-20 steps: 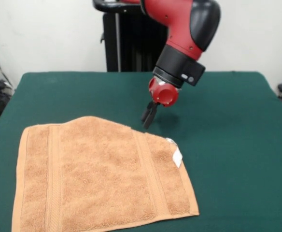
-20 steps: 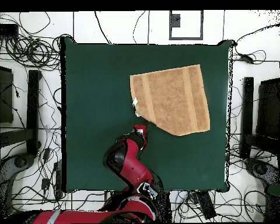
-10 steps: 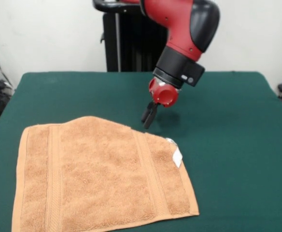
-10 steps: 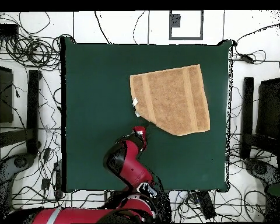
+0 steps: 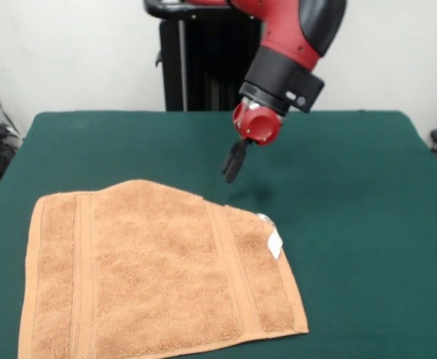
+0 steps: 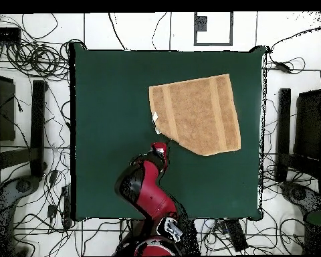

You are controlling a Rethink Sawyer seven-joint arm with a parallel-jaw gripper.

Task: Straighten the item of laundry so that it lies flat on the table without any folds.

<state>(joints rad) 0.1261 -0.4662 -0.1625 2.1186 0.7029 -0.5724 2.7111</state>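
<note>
The item of laundry (image 5: 159,277), an orange-tan towel with woven bands, lies on the green table (image 5: 353,187) at the near left. Its far right corner is tucked in, which leaves a slanted edge, and a small white tag (image 5: 274,241) shows beside that edge. My gripper (image 5: 232,167) hangs above the bare table just beyond the slanted edge, open and holding nothing, clear of the cloth. From overhead the towel (image 6: 196,114) sits in the table's upper right part, with the gripper (image 6: 161,147) just below its cut lower-left corner.
A black stand (image 5: 196,60) rises behind the table's far edge. Tangled cables (image 6: 36,60) and dark equipment (image 6: 37,127) surround the table (image 6: 110,120) on the floor. Green cloth stretches to the towel's right and beyond it.
The gripper has risen a little and shifted slightly away from the towel's slanted edge. The towel has not moved.
</note>
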